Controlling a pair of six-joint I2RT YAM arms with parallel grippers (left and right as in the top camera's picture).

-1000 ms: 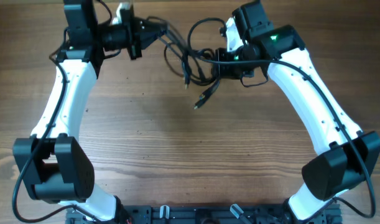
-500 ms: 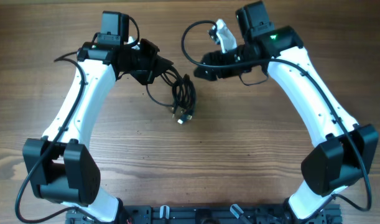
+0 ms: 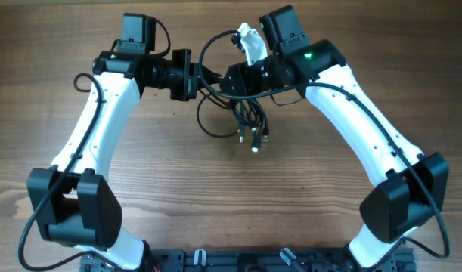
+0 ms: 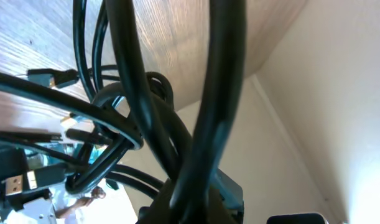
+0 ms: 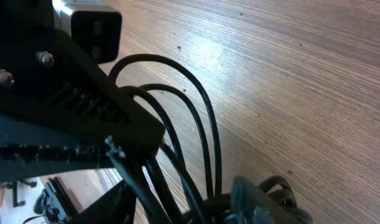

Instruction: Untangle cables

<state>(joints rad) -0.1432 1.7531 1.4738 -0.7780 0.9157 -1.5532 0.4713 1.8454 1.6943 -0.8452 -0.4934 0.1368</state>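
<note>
The cables (image 3: 244,113) are a knotted black bundle hanging between the two grippers at the back middle, with plug ends (image 3: 255,142) dangling toward the table. My left gripper (image 3: 203,75) is shut on the cables, and thick strands (image 4: 134,93) rise from its jaws (image 4: 196,199). My right gripper (image 3: 229,78) sits almost against the left one. In the right wrist view its jaws (image 5: 190,199) stand apart, with several cable strands (image 5: 202,124) passing between the fingers (image 5: 258,196).
The wooden table (image 3: 215,196) lies under the hanging bundle. The left gripper's black body (image 5: 65,106) fills the upper left of the right wrist view, very close. A white part (image 3: 249,39) sits on top of the right wrist.
The right arm has swung left and met the left gripper at the bundle. The bundle and its plug ends have shifted right. The right jaws were let go of the cable and now straddle the strands.
</note>
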